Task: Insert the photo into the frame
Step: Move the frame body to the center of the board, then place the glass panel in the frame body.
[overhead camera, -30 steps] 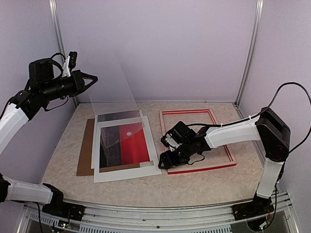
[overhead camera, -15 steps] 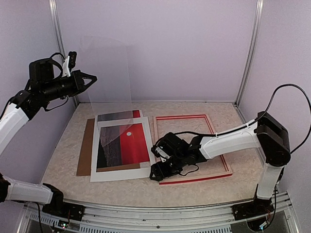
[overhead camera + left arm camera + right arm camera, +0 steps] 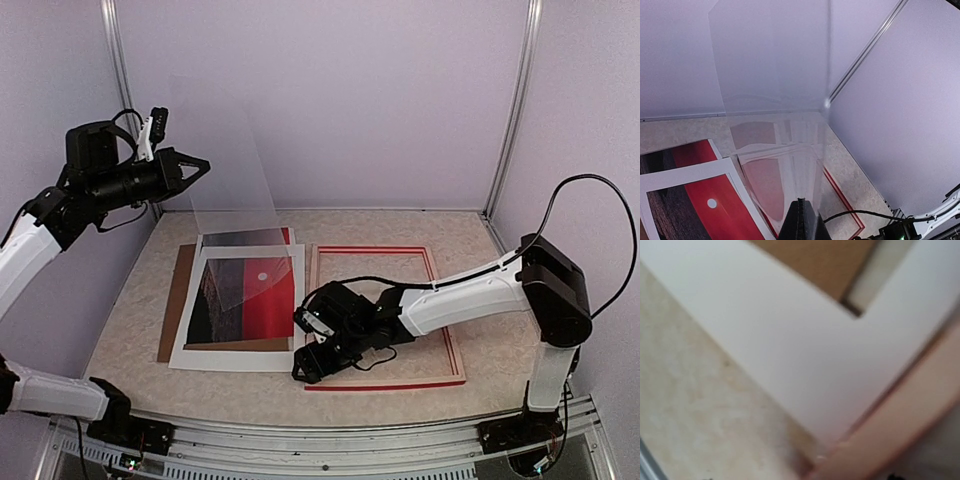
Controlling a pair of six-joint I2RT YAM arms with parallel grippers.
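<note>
While left gripper (image 3: 203, 164) is pinching a clear sheet (image 3: 225, 150), right gripper (image 3: 308, 346) is sliding frame left wide-jawed by its (image 3: 370, 249) corner. Just left of it, photo (image 3: 262, 302) is lying flat.

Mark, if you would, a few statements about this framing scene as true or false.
1. The left end effector holds a clear sheet up above the table. True.
2. The photo lies inside the frame. False: it lies left of the frame and shows through the opening of the white mat.
3. The right end effector is at the frame's near left corner. True.
4. The brown board lies right of the frame. False: it is at the far left, partly under the mat.
</note>
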